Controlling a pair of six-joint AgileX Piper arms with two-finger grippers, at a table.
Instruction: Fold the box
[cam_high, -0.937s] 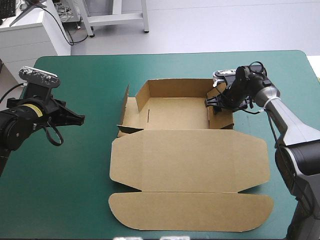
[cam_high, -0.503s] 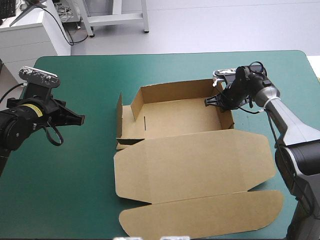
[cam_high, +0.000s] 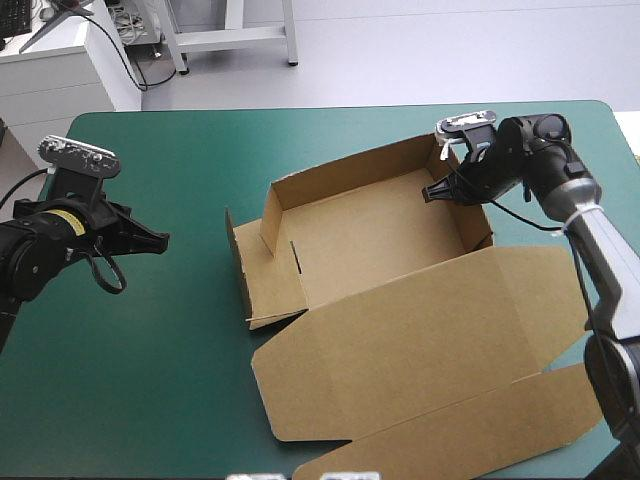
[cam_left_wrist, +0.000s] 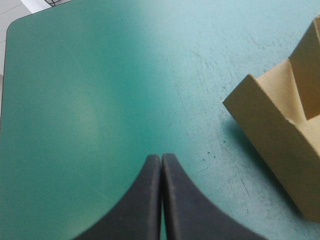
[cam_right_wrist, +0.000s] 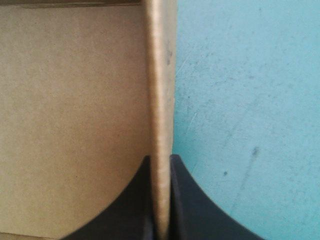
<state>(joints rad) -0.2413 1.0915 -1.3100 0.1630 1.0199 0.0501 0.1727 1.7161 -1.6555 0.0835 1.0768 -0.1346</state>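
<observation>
Teal-green table (cam_high: 150, 400). Brown box (cam_high: 400, 330) mid-table toward right: open tray, lid flat toward near edge. At tray's right wall, right gripper (cam_high: 437, 192) (cam_right_wrist: 159, 160) pinches board, fingers nearly closed. Over bare cover beside box, left gripper (cam_high: 160, 240) (cam_left_wrist: 161, 157) closed, empty. Since earlier: box turned, right end farther away; left gripper unmoved.

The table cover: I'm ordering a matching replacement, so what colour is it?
A plain teal-green table cover, no pattern; the high view shows it best.

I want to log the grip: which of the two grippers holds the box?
The right gripper: it pinches a raised wall of the box. The left gripper is shut on nothing, over the bare cover beside the box.
</observation>
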